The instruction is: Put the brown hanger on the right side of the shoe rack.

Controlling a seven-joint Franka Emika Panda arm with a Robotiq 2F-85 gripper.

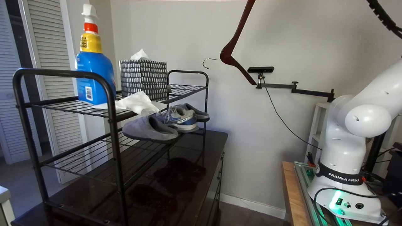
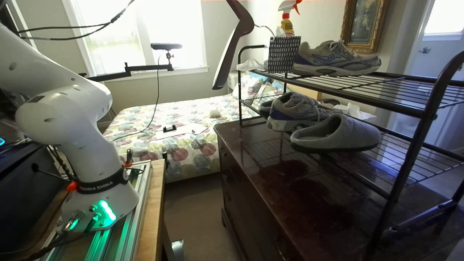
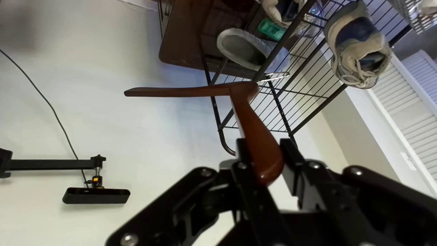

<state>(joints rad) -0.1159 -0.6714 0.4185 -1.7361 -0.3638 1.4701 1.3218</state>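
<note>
In an exterior view: brown hanger (image 1: 231,50) up in air btwn shoe rack (image 1: 115,150) & robot arm (image 1: 344,147), apart from both as far as shown; gripper out of shot. Its hook (image 1: 211,59) points rackward, prob. so it can catch the end rail (image 1: 188,72). A spray bottle (image 1: 95,75) & tissue box (image 1: 144,80) stand up top on rack: likely why hanger's held high.

In an exterior view: sneaker (image 2: 335,59) up top beside tissue box; slipper (image 2: 335,134) a tier below. Hanger tilted, one limb dangling free. Depth to rack: can't tell.

Wrist view: jaws of gripper (image 3: 263,147) closed on hanger, pinching one limb nr its tip. Bend, hook, other limb free; makes sense, leaves hook clear for hanging. Not hung yet. "Right side" prob. = that end rail, my guess. Next: lower hook slowly; tip grip cld let hanger pivot if bumped.
</note>
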